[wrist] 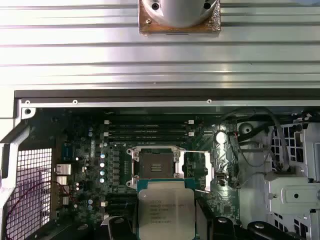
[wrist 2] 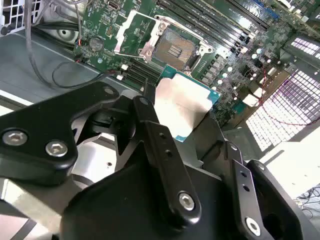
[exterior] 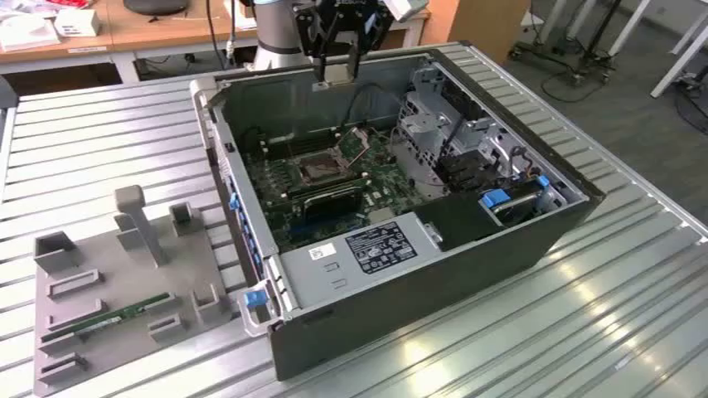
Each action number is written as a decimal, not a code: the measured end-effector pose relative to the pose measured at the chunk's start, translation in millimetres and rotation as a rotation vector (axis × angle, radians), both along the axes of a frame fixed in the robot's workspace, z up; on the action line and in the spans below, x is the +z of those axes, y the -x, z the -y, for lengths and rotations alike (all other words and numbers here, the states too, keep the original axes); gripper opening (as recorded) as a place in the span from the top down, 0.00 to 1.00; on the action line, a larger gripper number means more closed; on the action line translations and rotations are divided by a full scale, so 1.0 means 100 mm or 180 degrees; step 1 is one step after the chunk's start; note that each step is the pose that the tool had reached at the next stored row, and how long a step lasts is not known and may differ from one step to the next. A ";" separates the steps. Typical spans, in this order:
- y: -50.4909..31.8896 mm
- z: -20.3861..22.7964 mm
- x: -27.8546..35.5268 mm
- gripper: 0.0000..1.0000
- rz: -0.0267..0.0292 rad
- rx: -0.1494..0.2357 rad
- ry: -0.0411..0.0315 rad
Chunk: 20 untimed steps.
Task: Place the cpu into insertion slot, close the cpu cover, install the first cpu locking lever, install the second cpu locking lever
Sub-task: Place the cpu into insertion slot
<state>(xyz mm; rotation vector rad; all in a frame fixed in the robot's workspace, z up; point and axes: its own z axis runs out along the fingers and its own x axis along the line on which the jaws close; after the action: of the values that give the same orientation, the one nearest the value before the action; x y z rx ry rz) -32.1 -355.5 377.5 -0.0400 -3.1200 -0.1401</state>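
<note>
Tool [exterior: 335, 75] clamped on the cpu [wrist: 165, 210] by its edges, chip kept level for a flat drop. It hangs over the case [exterior: 443, 307], about 12 o'clock of the socket [exterior: 321, 168] in the exterior view. The cpu cover [wrist: 197, 170] is flipped open, leaving the socket exposed.

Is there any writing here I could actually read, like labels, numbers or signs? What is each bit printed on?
No text here is clear enough to quote.
cpu: several lines of print on its metal top in the first wrist view, too small to read.
black label on the grey metal box: white print, too blurred to read.
white sticker beside that label: unreadable.
</note>
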 end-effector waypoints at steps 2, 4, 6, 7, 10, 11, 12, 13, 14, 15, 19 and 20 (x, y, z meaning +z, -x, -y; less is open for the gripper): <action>0.000 0.000 0.000 0.45 0.0000 0.0000 0.0000; 0.000 0.000 0.000 0.45 0.0000 0.0000 0.0000; 0.000 0.000 0.000 0.45 0.0000 0.0000 0.0000; 0.000 0.000 0.000 0.45 0.0000 0.0000 0.0000; 0.000 0.000 0.000 0.45 0.0000 0.0000 0.0000; 0.000 0.000 0.000 0.45 0.0000 0.0000 0.0000; 0.000 0.000 0.000 0.45 0.0000 0.0000 0.0000; 0.000 0.000 0.000 0.45 0.0000 0.0000 0.0000; 0.000 0.000 0.000 0.45 0.0000 0.0000 0.0000; 0.000 0.000 0.000 0.45 0.0000 0.0000 0.0000; 0.000 0.000 0.000 0.45 0.0000 0.0000 0.0000; 0.000 0.000 0.000 0.45 0.0000 -0.0003 0.0000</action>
<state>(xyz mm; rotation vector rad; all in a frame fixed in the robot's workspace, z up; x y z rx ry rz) -32.1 -355.5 377.5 -0.0414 -3.1200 -0.1400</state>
